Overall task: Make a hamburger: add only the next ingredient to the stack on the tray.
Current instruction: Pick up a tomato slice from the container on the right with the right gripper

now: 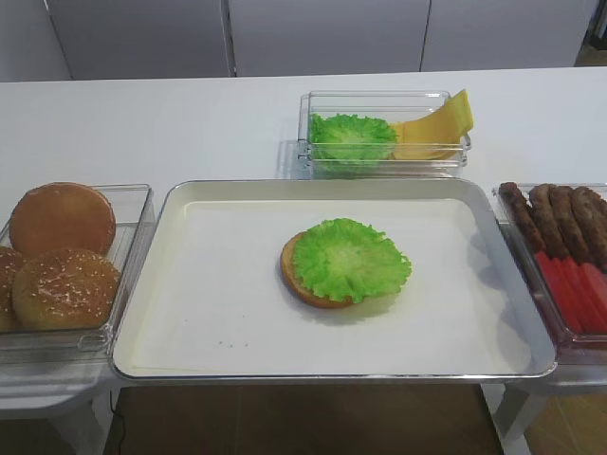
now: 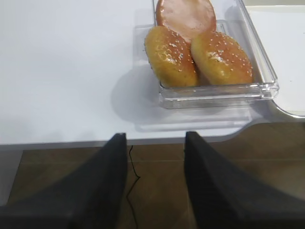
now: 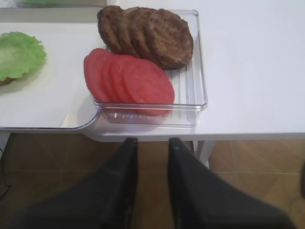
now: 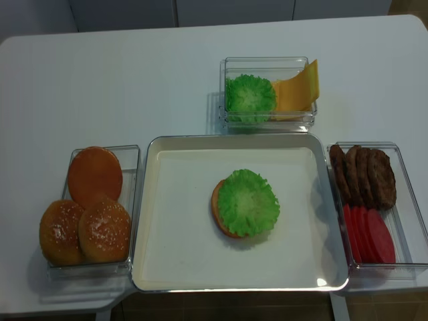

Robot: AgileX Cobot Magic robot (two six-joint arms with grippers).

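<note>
Right hand (image 3: pixel 151 143) hangs out past the bench edge, short of the right-hand bin, its two dark fingers partly parted with nothing between them; it faces the tomato row, which suggests a reach not yet begun. Left hand (image 2: pixel 155 138) likewise hangs off the bench edge before the bun bin, fingers well apart and empty.

Bench (image 4: pixel 134 80), white, carries everything. Tray (image 4: pixel 174 267) sits at its middle, the bins ranged round it, presumably so each ingredient lies within reach of one arm. Stack (image 4: pixel 246 202) rests near the tray's centre: bun bottom under a flat lettuce leaf, top face free to receive a slice.

Right bin (image 3: pixel 193 95) just beside the tray holds meat patties (image 3: pixel 157 38) at the far end and tomato slices (image 3: pixel 138 81) nearer the hand. The slices overlap, leaning one on another; being round they have no long axis, but the row runs across the bin's width.
</note>
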